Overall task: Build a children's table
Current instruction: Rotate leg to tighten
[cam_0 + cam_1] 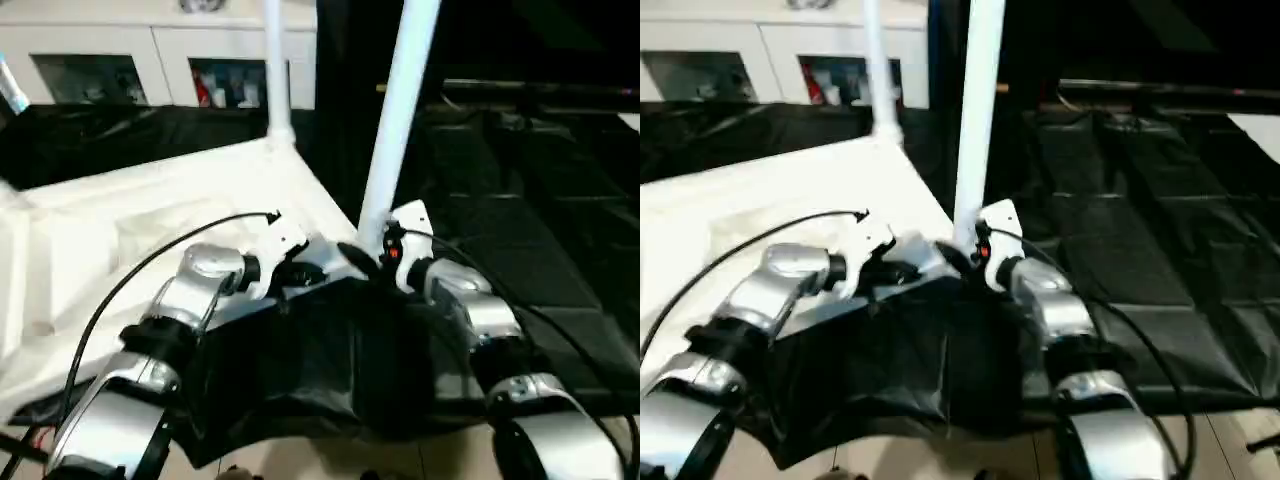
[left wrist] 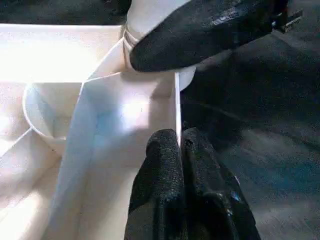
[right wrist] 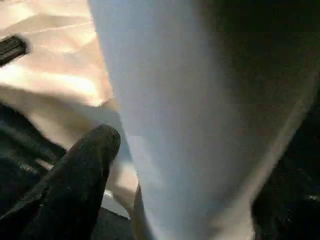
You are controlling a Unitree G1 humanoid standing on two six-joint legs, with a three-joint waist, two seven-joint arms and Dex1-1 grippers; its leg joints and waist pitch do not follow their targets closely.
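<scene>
1. The left hand (image 2: pixel 181 150) pinches the thin side wall of the white tabletop (image 1: pixel 140 215), its two black fingers (image 2: pixel 165 170) pressed together over the rim near the corner.
2. The right hand (image 1: pixel 372 258) holds the base of the near table leg (image 1: pixel 398 120); the right wrist view shows one black finger (image 3: pixel 85 165) against the white tube, the other out of sight behind it.
3. The left wrist view shows a finger of the right hand lying across the leg's base, and a round empty socket (image 2: pixel 47 112) in the ribbed underside.
4. The head view shows the tabletop lying underside up at 10 o'clock from the hands, on black sheeting (image 1: pixel 1120 230).
5. A second leg (image 1: pixel 275 70) stands upright at the far corner, 12 o'clock.
6. Behind stands a white cabinet (image 1: pixel 150 60) with glass doors, small items inside.
</scene>
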